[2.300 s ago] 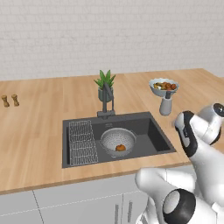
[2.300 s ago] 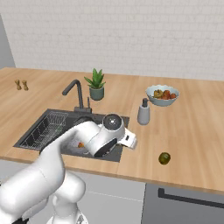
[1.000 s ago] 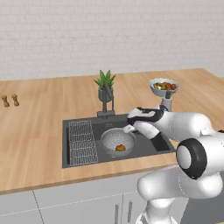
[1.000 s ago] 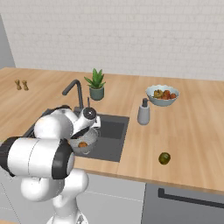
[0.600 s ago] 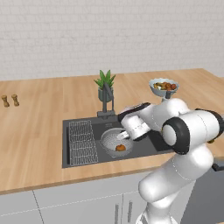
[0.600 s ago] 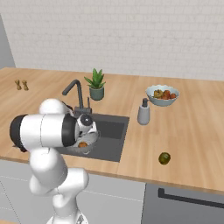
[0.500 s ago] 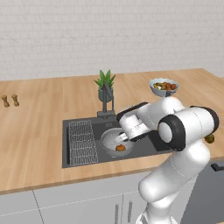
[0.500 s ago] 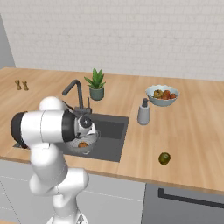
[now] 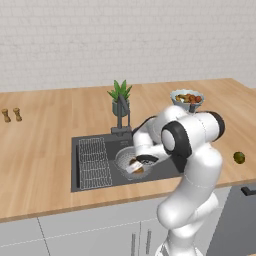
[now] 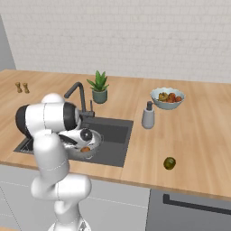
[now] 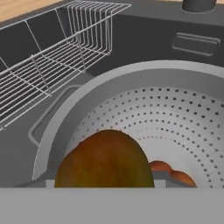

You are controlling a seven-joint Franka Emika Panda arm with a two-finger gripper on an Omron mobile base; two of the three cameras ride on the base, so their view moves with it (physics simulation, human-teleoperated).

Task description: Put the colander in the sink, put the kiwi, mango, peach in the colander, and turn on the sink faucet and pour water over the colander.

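The grey perforated colander (image 9: 124, 159) (image 10: 95, 139) (image 11: 183, 109) sits in the dark sink (image 9: 165, 167) (image 10: 115, 135). My gripper (image 9: 136, 167) (image 10: 84, 145) reaches down into it. A brown-green oval fruit (image 11: 105, 162), kiwi or mango, fills the spot between my hidden fingertips just above the colander floor, so the gripper looks shut on it. The orange-red peach (image 11: 160, 166) lies on the colander bottom behind it. A second greenish fruit (image 9: 239, 157) (image 10: 169, 163) rests on the counter to the right. The dark faucet (image 9: 121, 120) (image 10: 80, 95) stands behind the sink, with no stream from it.
A wire rack (image 9: 94, 161) (image 11: 65, 48) fills the sink's left part. A potted plant (image 9: 120, 97) (image 10: 99, 88) stands behind the faucet. A soap dispenser (image 10: 148, 116) and a pale blue fruit bowl (image 9: 187, 98) (image 10: 167, 98) are right of the sink. Two small shakers (image 9: 11, 115) stand far left.
My arm has swung from the right side of the counter over the sink and lowered the gripper into the colander.
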